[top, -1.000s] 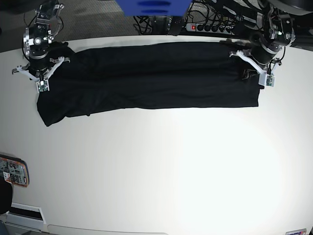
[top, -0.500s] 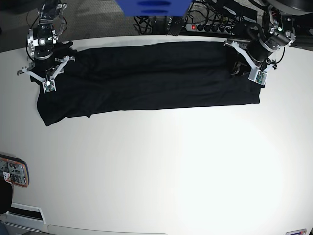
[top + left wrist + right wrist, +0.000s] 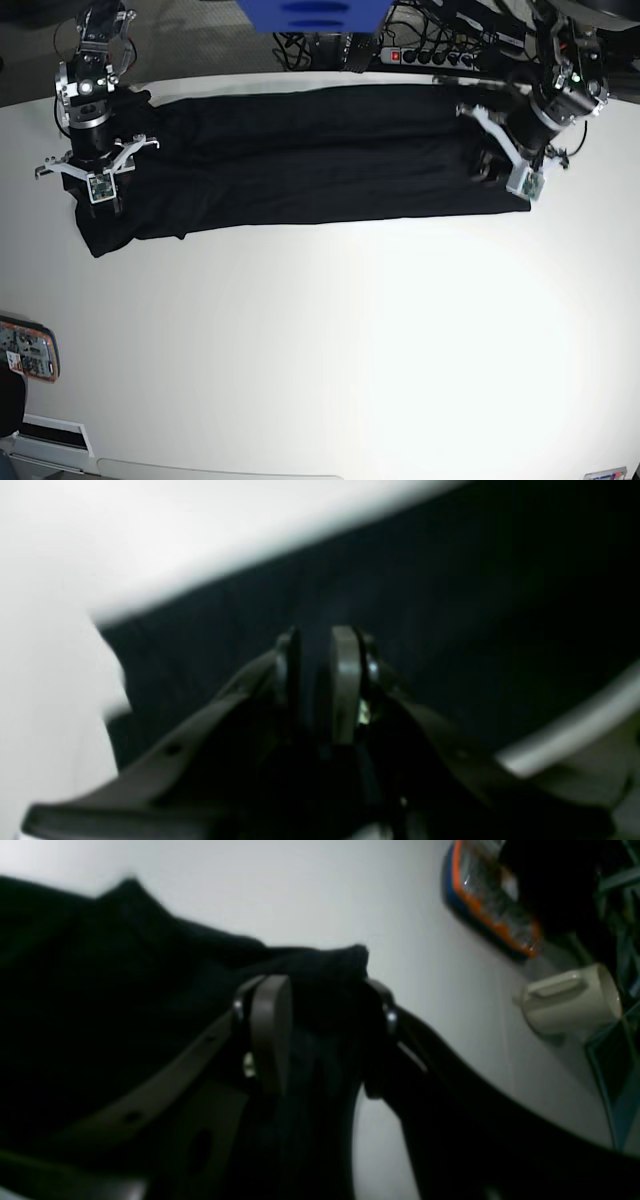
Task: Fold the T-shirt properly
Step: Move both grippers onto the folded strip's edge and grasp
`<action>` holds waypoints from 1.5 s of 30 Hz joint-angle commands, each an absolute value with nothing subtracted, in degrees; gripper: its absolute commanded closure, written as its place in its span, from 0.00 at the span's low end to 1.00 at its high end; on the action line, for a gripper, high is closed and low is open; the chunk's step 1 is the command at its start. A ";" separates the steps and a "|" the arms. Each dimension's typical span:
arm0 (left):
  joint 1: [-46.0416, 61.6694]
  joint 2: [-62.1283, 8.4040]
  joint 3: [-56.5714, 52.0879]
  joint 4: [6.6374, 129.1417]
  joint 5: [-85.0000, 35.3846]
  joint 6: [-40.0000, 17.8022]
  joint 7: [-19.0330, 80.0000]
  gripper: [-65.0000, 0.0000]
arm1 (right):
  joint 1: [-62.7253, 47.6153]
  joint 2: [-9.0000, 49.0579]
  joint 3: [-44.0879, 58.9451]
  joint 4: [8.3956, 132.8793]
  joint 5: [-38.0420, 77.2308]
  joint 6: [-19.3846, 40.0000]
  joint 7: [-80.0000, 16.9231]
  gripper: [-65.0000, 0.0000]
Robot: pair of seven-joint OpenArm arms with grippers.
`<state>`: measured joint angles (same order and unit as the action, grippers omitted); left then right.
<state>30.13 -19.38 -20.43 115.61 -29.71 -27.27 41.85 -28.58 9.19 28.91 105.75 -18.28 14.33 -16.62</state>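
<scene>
White surface (image 3: 330, 340) fills most of the base view, with cables and a power strip (image 3: 430, 56) behind its far edge. The T-shirt (image 3: 300, 160) lies across the far part of the surface as a long black band, spanning from the right pincer (image 3: 97, 192) to the left pincer (image 3: 495, 165). The right pincer is part open over its end of the T-shirt; dark cloth fills the gap between its two pads (image 3: 270, 1030). The left pincer stands narrow over the opposite end, pads (image 3: 345, 675) close together above the cloth; whether fabric is caught between them cannot be told. Beyond the right pincer a cream mug (image 3: 570, 1000) and an orange-edged packet (image 3: 487, 900) rest near the surface edge.
</scene>
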 commanded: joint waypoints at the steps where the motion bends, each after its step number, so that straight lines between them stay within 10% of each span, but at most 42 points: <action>1: 28.79 -19.47 -20.53 116.53 -30.11 -27.56 43.74 0.83 | -28.70 9.89 28.62 106.15 -18.24 13.85 -17.54 0.67; 45: 6.02 -18.95 -11.12 69.93 -14.55 -27.56 39.60 0.83 | -5.41 9.80 22.11 80.31 -17.98 13.85 -25.27 0.67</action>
